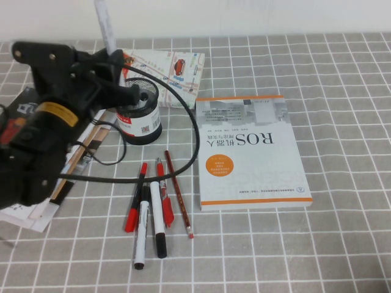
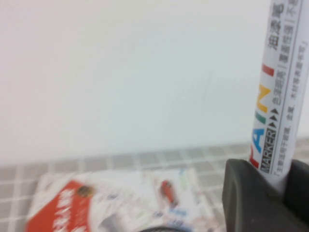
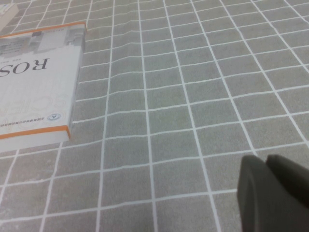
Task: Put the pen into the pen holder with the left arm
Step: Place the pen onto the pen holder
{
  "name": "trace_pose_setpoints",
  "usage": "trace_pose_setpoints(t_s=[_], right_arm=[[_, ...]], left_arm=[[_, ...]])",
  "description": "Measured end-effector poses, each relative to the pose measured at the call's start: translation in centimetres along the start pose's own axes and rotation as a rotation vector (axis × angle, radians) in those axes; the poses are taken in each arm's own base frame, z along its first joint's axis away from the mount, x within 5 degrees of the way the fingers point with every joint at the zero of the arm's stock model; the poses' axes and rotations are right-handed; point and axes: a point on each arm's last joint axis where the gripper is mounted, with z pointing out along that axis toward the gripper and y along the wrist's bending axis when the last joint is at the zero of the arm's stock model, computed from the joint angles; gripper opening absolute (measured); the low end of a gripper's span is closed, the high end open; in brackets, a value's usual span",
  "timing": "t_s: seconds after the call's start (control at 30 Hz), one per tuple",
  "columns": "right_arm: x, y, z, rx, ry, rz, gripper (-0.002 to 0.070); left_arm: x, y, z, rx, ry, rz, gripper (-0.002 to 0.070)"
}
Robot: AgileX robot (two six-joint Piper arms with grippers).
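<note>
Now the long white paint-marker pen (image 1: 105, 24) is standing nearly upright, its lower end clenched in the black left hand (image 1: 116, 58) hovering just above the round black wire-mesh pen holder (image 1: 139, 122), while the right hand (image 3: 275, 193), fingers together, is idling over bare grey-checked tabletop (image 3: 193, 96).

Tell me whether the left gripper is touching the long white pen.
Touching. The left wrist view shows the left gripper with dark fingers clamped on the upright white pen.

Left gripper (image 1: 113, 61) clamped on upright pen (image 1: 105, 24) just above holder (image 1: 139, 116), cable (image 1: 189, 122) looping beside it; book (image 1: 250, 152) and loose pens (image 1: 153, 207) near. Right gripper (image 3: 270, 193) closed over bare cloth (image 3: 193, 96)
</note>
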Motion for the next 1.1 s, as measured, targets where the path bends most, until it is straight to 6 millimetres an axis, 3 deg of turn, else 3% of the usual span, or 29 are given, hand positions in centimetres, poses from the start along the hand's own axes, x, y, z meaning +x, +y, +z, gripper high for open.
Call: trace_pose_setpoints(t_s=[0.23, 0.5, 0.87, 1.1], right_arm=[[0.0, 0.0, 0.0, 0.0, 0.0, 0.0, -0.0015], [0.0, 0.0, 0.0, 0.0, 0.0, 0.0, -0.0015], [0.0, 0.0, 0.0, 0.0, 0.0, 0.0, -0.0015], [0.0, 0.0, 0.0, 0.0, 0.0, 0.0, -0.0015]], left_arm=[[2.7, 0.1, 3.1, 0.023, -0.043, -0.029, 0.0107], [4.2, 0.3, 6.1, 0.024, -0.045, -0.03, 0.0107], [5.7, 1.0, 6.9, 0.012, 0.024, -0.019, 0.0109], [6.0, 1.2, 7.0, 0.005, 0.041, -0.014, 0.0184]])
